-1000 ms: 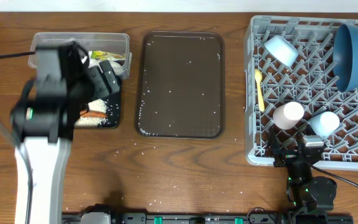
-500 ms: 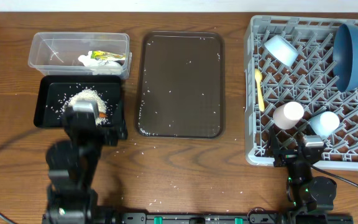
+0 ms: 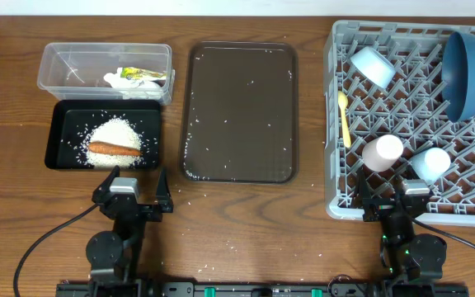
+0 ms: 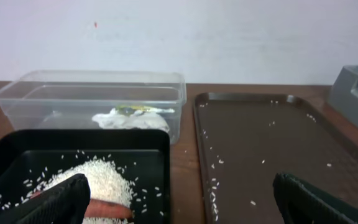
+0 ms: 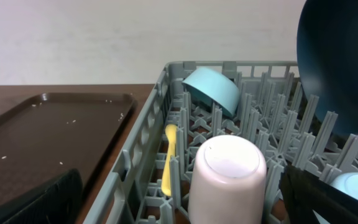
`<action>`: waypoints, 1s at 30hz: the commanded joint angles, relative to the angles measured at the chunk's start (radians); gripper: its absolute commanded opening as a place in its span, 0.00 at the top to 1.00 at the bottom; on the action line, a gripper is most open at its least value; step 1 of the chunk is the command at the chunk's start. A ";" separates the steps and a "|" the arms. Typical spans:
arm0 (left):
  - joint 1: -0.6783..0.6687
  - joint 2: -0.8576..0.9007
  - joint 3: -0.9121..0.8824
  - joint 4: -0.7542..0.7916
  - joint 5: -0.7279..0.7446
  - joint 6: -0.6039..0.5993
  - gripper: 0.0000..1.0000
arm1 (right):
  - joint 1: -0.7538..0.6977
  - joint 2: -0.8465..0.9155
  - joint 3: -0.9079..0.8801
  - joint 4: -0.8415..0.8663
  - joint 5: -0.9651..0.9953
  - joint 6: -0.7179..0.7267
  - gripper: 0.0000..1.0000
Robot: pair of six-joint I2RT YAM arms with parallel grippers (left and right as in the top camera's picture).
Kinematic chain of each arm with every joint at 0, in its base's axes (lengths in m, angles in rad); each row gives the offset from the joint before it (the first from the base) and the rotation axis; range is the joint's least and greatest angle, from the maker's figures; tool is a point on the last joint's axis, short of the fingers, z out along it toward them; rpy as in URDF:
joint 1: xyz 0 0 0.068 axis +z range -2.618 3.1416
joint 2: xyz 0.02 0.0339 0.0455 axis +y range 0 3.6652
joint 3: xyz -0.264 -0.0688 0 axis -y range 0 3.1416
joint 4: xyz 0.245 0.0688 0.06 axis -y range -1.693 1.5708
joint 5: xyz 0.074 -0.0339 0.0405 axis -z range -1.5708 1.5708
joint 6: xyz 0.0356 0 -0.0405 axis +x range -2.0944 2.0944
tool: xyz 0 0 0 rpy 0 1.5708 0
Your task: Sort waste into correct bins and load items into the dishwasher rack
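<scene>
The left arm (image 3: 112, 246) and right arm (image 3: 417, 254) were black and round-jointed, each topped by a small grey block. Thin black cables (image 3: 41, 239) trailed off both. Tiny green lights (image 3: 399, 245) dotted the right one.

Left claw (image 3: 132, 190) withdrawn from over black tray (image 3: 58, 125), uncovering carrot (image 3: 114, 149), rice (image 3: 120, 129).

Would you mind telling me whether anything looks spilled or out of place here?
Yes: loose white rice grains lie scattered on the flat brown serving tray and the wooden table, outside the shallow black tray.
</scene>
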 commanded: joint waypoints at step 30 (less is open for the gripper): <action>0.004 -0.009 -0.069 0.021 -0.012 0.002 0.04 | 0.016 -0.007 -0.004 0.000 -0.006 0.013 0.01</action>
